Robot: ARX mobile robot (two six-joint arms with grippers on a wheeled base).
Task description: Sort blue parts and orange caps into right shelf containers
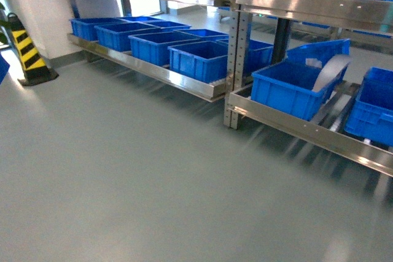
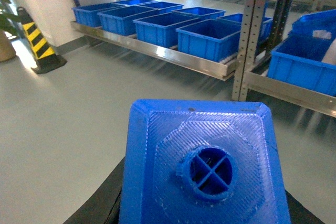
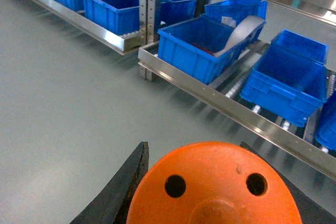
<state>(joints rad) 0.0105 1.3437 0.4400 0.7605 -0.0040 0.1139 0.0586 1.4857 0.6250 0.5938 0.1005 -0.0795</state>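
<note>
The left gripper (image 2: 205, 213) clamps a ridged, layered-plastic blue part (image 2: 205, 166) with a round knob. The right gripper (image 3: 210, 203) grips a smooth orange cap (image 3: 215, 187) with holes. Far right, ribbed crates (image 3: 202, 51) sit on the shiny steel shelf (image 3: 231, 114).

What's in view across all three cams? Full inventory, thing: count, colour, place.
blue part: 1, bright blue, held in left gripper, left wrist view
orange cap: 1, orange, held in right gripper, right wrist view
containers: several, blue, in rows on both racks' lower shelves
right shelf: 1, stainless steel, right of head view
left shelf: 1, stainless steel, beside it
grey curved sheet: 1, in a right-shelf crate
hazard post: 1, yellow-black, far left
floor: grey
left gripper: black, shut
right gripper: black, shut
</note>
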